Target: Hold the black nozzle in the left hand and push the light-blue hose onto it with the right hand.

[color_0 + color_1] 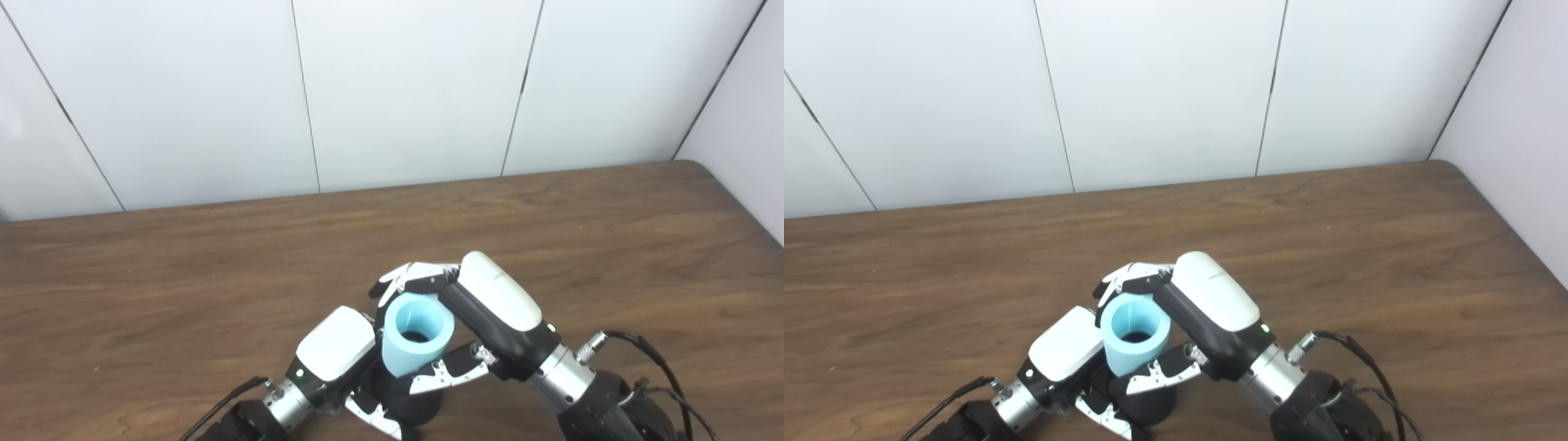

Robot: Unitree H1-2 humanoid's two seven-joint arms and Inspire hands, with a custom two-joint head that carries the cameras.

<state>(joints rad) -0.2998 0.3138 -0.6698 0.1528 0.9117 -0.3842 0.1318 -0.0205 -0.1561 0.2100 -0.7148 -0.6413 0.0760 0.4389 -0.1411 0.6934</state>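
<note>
Over wooden table (184,294), right robot hand (484,312) clasps light-blue hose (416,337), left robot hand (343,361) black nozzle (416,401)

— Where is there room on the bench (184,275)?
— Far edge, left and right sides all lie bare.
— What blocks the way?
— At the near edge, both hands crowd round the hose (416,334); the wall (404,92) closes the far edge.

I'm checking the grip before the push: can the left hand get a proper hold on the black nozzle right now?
Probably yes. The left hand is already wrapped around the black nozzle below the light-blue hose, which the right hand holds. How firm the grip is cannot be told.
</note>
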